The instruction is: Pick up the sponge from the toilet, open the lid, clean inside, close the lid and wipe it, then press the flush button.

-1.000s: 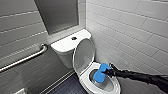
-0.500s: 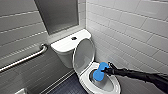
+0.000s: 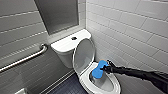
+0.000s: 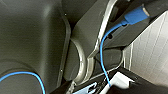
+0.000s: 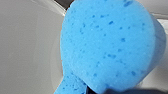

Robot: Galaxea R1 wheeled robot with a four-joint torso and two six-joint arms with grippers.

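— Where was the sponge (image 3: pixel 99 69) at that moment?
— Pinched in the right gripper (image 3: pixel 106 68), which was closed on its narrow middle. One end reached forward and down from the gripper into the bowl of the toilet (image 3: pixel 64 55). In the right wrist view it seemed to lie near the white inner wall, though I could not tell if it touched.
— And the lid (image 3: pixel 84 56)?
— Raised, just beyond the gripper, leaning back toward the tank. The flush button (image 3: pixel 74 38) sat farther off, behind the lid.
— So it was the cleaning step. How should it have been done well?
— By my judgement: press the flat face to the porcelain, sweep round beneath the rim, grip firmly so the soft pad neither folded nor slipped, and keep the wrist clear of the lid.
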